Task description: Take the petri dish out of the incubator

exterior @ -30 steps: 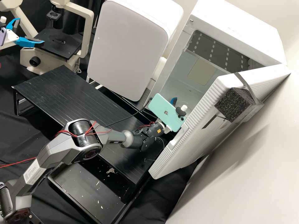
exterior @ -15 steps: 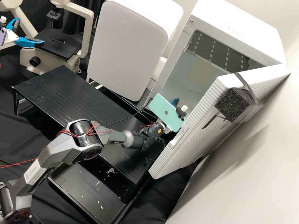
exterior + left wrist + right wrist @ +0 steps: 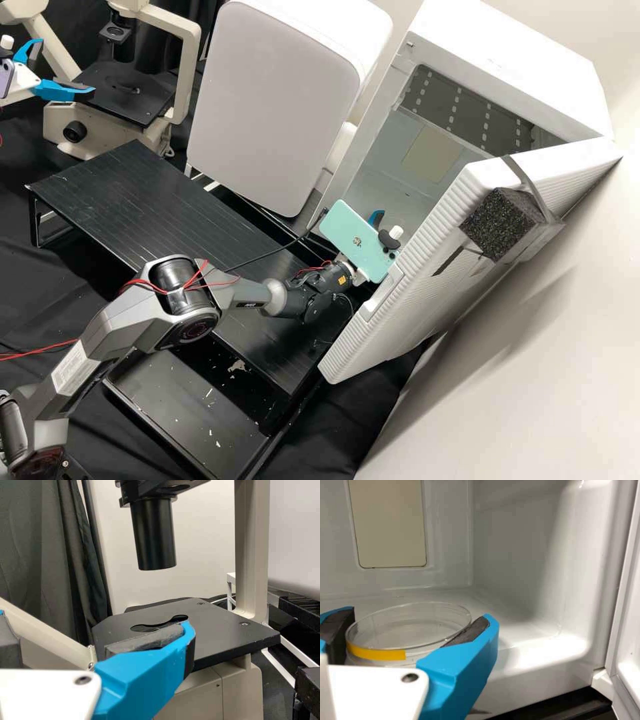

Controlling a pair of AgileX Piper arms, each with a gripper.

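Look, my right claw (image 3: 377, 219) pinches the clear dish (image 3: 410, 625) by its sides, inside the white box (image 3: 493, 50). Beside my claw, open floor (image 3: 512, 615) runs to a wall (image 3: 520, 545) and the front edge (image 3: 540, 662).

Petri dish (image 3: 407, 630) in incubator (image 3: 510, 57), microscope (image 3: 127, 97) to left.

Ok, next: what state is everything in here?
Incubator door, open
Petri dish, inside the incubator, yellow tape on its side
Right gripper, closed on the dish
Left gripper, open, by the microscope
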